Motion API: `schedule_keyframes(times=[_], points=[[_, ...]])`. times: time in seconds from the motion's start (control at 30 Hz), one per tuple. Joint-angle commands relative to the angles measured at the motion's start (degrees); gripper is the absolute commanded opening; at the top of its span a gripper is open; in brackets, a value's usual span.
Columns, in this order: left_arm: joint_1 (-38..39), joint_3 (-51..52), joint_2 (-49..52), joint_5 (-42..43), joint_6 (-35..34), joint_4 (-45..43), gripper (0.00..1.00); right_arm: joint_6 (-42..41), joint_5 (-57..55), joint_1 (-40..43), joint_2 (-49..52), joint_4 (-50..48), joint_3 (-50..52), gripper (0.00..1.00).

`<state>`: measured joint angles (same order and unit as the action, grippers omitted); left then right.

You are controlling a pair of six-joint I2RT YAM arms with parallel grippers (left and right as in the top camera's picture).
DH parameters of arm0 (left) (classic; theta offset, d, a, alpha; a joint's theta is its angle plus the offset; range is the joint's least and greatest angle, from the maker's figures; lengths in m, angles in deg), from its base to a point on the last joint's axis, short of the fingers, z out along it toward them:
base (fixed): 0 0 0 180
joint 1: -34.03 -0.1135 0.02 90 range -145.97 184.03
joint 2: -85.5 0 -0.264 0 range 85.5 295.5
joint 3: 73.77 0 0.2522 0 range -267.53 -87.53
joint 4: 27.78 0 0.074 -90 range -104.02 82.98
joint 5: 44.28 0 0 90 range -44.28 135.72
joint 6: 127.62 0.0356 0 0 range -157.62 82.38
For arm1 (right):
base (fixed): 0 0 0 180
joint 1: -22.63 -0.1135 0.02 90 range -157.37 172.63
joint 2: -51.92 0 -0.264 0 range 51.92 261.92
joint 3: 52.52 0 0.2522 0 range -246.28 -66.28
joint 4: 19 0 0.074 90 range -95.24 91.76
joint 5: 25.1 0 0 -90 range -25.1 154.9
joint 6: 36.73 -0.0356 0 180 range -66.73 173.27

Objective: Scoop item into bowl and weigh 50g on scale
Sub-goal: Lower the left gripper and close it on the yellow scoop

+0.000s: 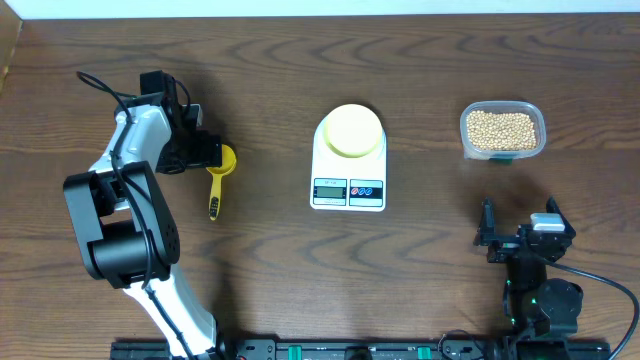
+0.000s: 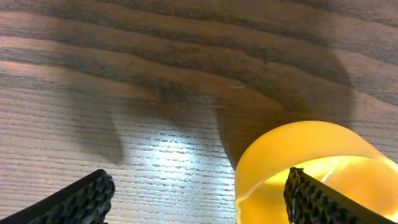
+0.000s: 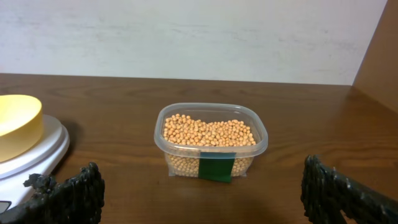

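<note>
Wooden table bears scale, display digits too small to read.

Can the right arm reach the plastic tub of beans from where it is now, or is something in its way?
Probably yes. The right gripper is open and faces the clear tub directly, with only bare table between them; the scale stands off to the side.

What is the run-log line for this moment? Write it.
left gripper open at scoop | right gripper open, facing tub | bowl on scale, looks empty | beans in tub
</note>
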<state>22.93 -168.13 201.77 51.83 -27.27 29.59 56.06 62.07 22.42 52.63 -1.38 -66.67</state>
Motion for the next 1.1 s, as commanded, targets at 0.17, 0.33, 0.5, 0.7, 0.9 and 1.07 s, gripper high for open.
schedule_keyframes(times=[0.17, 0.33, 0.5, 0.7, 0.9, 1.07], points=[[0.0, 0.6, 0.3, 0.6, 0.5, 0.2, 0.67, 0.7, -0.7, -0.6, -0.3, 0.2, 0.0, 0.99], [0.0, 0.6, 0.3, 0.6, 0.5, 0.2, 0.53, 0.7, -0.7, -0.6, -0.3, 0.2, 0.0, 0.99], [0.0, 0.6, 0.3, 0.6, 0.5, 0.2, 0.41, 0.7, -0.7, -0.6, -0.3, 0.2, 0.0, 0.99], [0.0, 0.6, 0.3, 0.6, 0.5, 0.2, 0.24, 0.7, -0.7, -0.6, -0.3, 0.2, 0.0, 0.99], [0.0, 0.6, 0.3, 0.6, 0.5, 0.2, 0.22, 0.7, -0.7, -0.6, -0.3, 0.2, 0.0, 0.99], [0.0, 0.6, 0.3, 0.6, 0.5, 0.2, 0.19, 0.7, -0.7, -0.6, -0.3, 0.2, 0.0, 0.99]])
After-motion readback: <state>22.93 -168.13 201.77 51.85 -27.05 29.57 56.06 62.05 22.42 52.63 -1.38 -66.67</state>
